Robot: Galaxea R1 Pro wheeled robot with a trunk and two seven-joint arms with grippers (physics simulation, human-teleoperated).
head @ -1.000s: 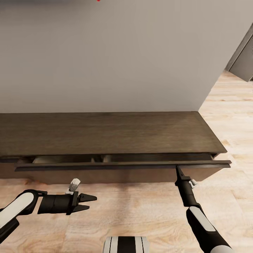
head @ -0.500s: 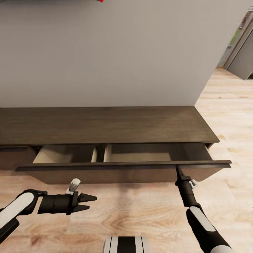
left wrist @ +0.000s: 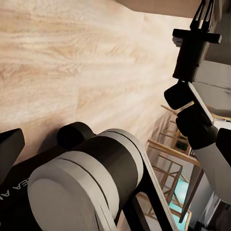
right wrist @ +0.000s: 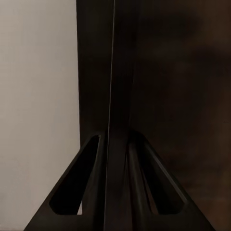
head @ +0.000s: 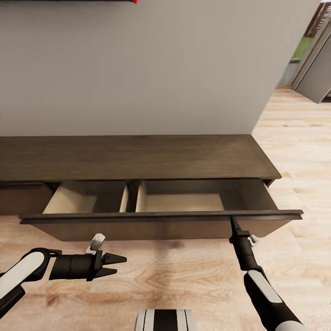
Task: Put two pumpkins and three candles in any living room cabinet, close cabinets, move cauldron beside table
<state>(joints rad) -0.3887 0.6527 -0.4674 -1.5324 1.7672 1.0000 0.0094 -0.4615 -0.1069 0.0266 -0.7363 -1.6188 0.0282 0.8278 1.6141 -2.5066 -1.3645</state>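
Note:
The long dark-brown cabinet stands against the grey wall. Its wide drawer front is pulled out, showing two pale beige compartments with nothing lying in the parts I can see. My right gripper is shut on the top edge of the drawer front near its right end. In the right wrist view its fingers pinch that thin dark edge. My left gripper hangs open over the floor, in front of the drawer's left part, holding nothing. The pumpkins, candles and cauldron are out of view.
Light wooden floor runs in front of the cabinet and past its right end. A grey unit stands beyond the wall corner at the far right. A shut drawer front sits left of the open one.
The drawer has slid much further out of the cabinet, with my right gripper holding its front. The cabinet top has shifted away in the view. My left arm kept its pose.

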